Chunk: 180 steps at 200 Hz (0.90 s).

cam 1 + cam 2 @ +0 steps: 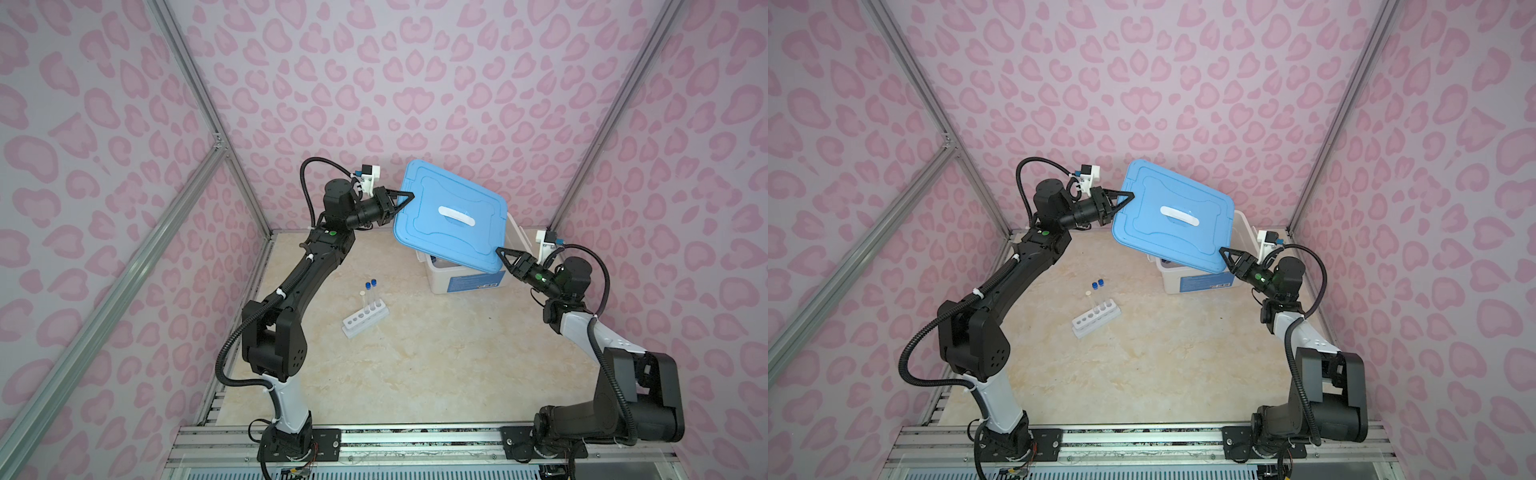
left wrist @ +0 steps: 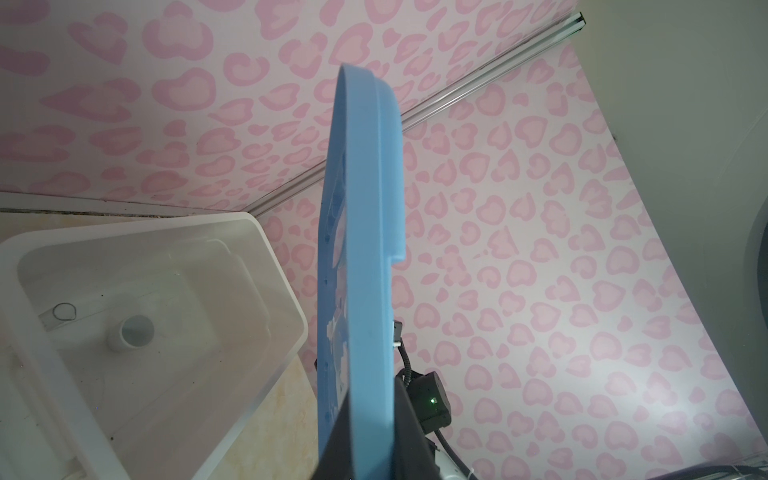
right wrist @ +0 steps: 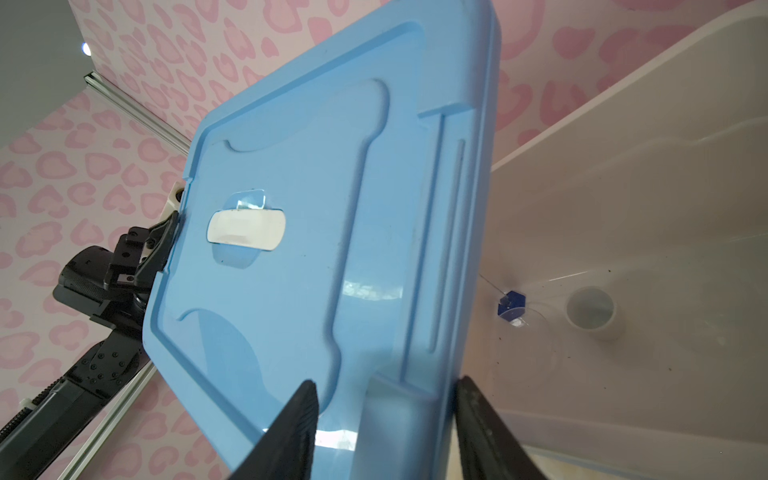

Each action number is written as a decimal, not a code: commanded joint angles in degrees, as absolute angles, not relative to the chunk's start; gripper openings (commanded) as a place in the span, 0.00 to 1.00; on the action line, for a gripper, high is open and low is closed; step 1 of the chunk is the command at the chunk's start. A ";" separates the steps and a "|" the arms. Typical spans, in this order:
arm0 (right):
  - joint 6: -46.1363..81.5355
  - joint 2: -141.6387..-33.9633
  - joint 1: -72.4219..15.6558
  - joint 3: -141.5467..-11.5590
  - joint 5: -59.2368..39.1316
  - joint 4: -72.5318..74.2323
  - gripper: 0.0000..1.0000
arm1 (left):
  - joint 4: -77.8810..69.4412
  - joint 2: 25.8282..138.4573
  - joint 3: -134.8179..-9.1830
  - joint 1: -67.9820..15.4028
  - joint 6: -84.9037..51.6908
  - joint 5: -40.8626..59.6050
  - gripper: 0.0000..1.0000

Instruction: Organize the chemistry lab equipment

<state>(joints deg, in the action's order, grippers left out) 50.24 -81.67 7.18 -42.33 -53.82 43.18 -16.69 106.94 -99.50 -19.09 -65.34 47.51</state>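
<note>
A white six-hole rack (image 1: 365, 318) (image 1: 1096, 319) stands mid-table and holds two blue-capped test tubes (image 1: 371, 285) (image 1: 1097, 284) and a white-capped one (image 1: 362, 293) (image 1: 1088, 293). A small white cup (image 2: 135, 332) (image 3: 590, 309), a blue-based cylinder (image 3: 512, 305) and a clear petri dish (image 3: 523, 353) lie inside the white bin (image 1: 440, 282) (image 1: 1169, 284). My left gripper (image 1: 405, 198) (image 1: 1126, 198) (image 2: 370, 419) is shut on the blue lid (image 1: 453, 216) (image 1: 1175, 216) (image 2: 361, 249) (image 3: 332, 208), which hangs tilted above the bin. My right gripper (image 1: 500, 252) (image 1: 1224, 252) (image 3: 386, 399) straddles the lid's opposite edge, open, with a gap on one side.
The bin stands at the back right near the wall corner. Pink patterned walls with metal frame rails enclose the table on three sides. A metal rail along the front edge carries both arm bases.
</note>
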 commanded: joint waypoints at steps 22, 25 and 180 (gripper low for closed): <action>49.42 -82.81 7.12 -43.02 -58.13 47.41 0.53 | -18.11 108.11 -101.07 -19.60 -64.68 48.26 0.04; 49.14 -82.94 7.12 -42.99 -58.08 47.11 0.53 | -18.04 108.02 -101.12 -19.60 -64.69 48.25 0.04; 45.66 -84.81 8.52 -43.46 -59.00 44.08 0.69 | -17.38 106.97 -101.51 -19.51 -63.81 49.43 0.04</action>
